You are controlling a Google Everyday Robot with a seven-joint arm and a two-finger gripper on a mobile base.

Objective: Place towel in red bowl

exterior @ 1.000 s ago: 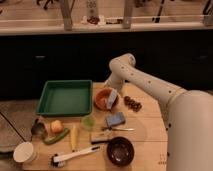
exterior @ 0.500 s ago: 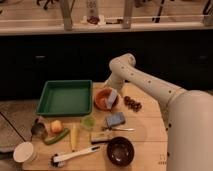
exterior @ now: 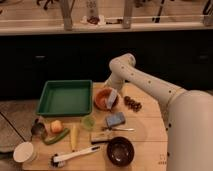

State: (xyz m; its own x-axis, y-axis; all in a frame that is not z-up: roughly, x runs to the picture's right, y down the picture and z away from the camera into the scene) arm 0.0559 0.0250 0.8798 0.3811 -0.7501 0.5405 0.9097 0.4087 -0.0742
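Note:
The red bowl (exterior: pixel 102 98) sits on the wooden table (exterior: pixel 150 135), just right of the green tray. The towel (exterior: pixel 111 99) is a pale narrow strip standing steeply tilted over the bowl's right half, its lower end inside the bowl. My gripper (exterior: pixel 112 90) hangs from the white arm (exterior: pixel 145 82) right above the bowl, at the top end of the towel. The arm's wrist hides where the gripper meets the towel.
A green tray (exterior: pixel 65 97) lies left of the bowl. A blue-grey pad (exterior: pixel 115 119), a small green cup (exterior: pixel 88 121), a dark bowl (exterior: pixel 120 150), a brush (exterior: pixel 75 156), a white bowl (exterior: pixel 24 151), fruit (exterior: pixel 56 126) and a dark clump (exterior: pixel 132 103) lie around.

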